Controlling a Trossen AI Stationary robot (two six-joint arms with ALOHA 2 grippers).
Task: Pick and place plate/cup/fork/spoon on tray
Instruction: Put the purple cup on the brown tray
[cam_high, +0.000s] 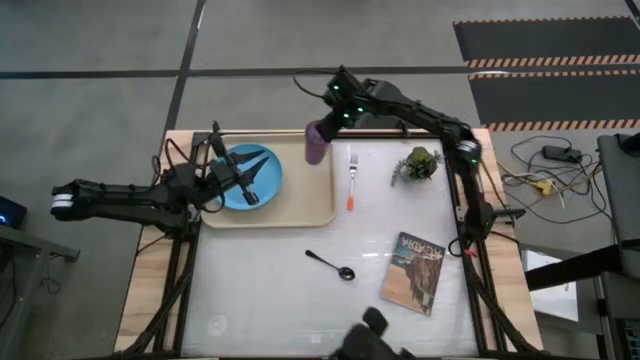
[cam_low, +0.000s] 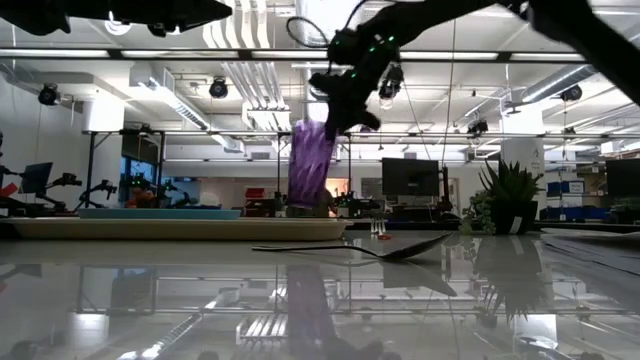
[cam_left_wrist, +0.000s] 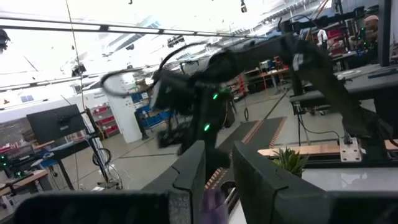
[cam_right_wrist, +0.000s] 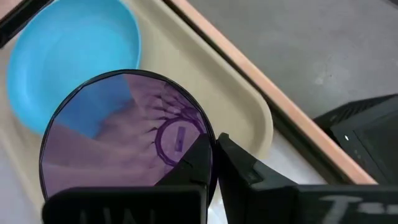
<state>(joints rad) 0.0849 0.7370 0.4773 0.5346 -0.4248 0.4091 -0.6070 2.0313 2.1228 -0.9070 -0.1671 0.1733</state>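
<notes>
Cup (cam_high: 317, 143): held above the tray's (cam_high: 300, 205) far right corner, rim pinched between the right gripper's (cam_high: 327, 125) fingers. Left gripper (cam_high: 243, 176) over the plate (cam_high: 262, 166) on the tray, fingers nearly closed.

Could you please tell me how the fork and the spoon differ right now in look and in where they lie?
The fork has an orange handle end and silver tines; the spoon is dark all over. The fork lies just beside the tray's right edge, pointing along it; the spoon lies farther out on the table, set at a slant, near the book. Both lie flat on the table, off the tray, with no gripper on them.
</notes>
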